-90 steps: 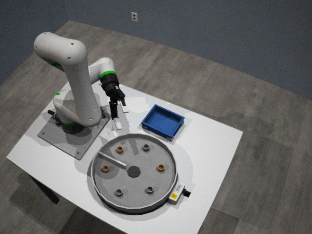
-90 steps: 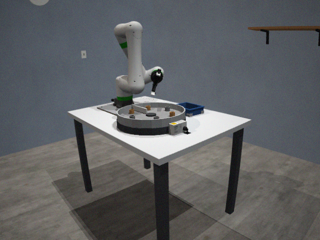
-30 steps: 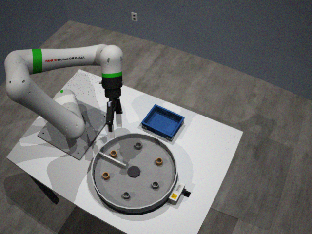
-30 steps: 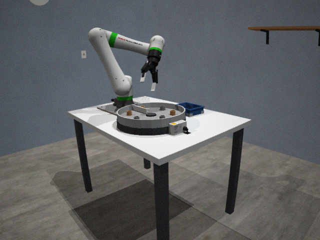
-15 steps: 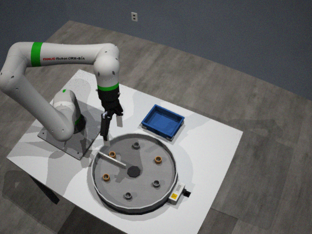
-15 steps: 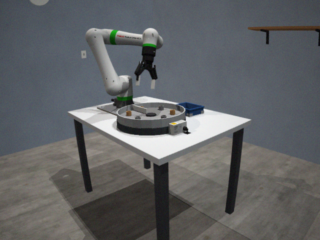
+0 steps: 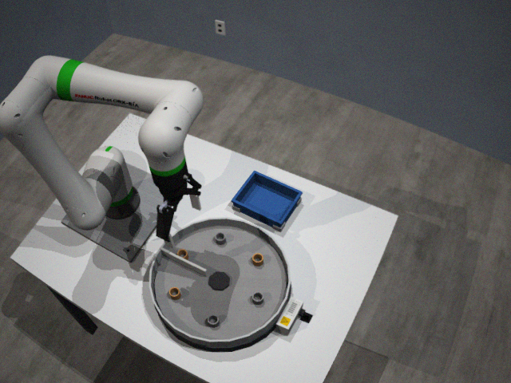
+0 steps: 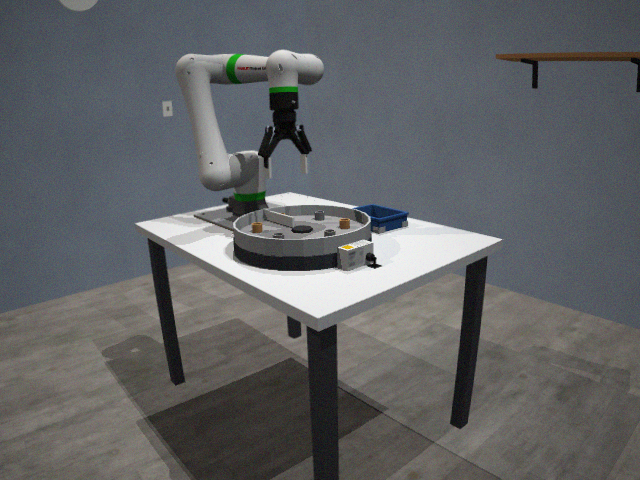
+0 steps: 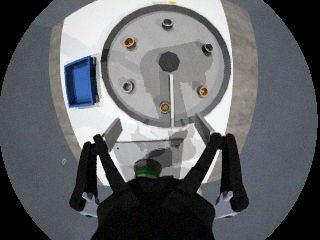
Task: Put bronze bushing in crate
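White tabletop [image 7: 350, 230]; my fingers [image 8: 305, 164] wide open, empty, high above turning table [image 7: 263, 242]; crate [image 7: 288, 190] beside it empty, bronze bushing [image 7: 182, 253] unpicked.

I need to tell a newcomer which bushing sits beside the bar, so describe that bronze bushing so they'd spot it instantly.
Find the round turning table on the white table. A pale bar runs from its dark hub to the rim. The bronze bushing is the only one of six right against that bar.

White rounded arm [image 7: 41, 136], green joint bands, red lettering, black end effector [image 8: 284, 155]
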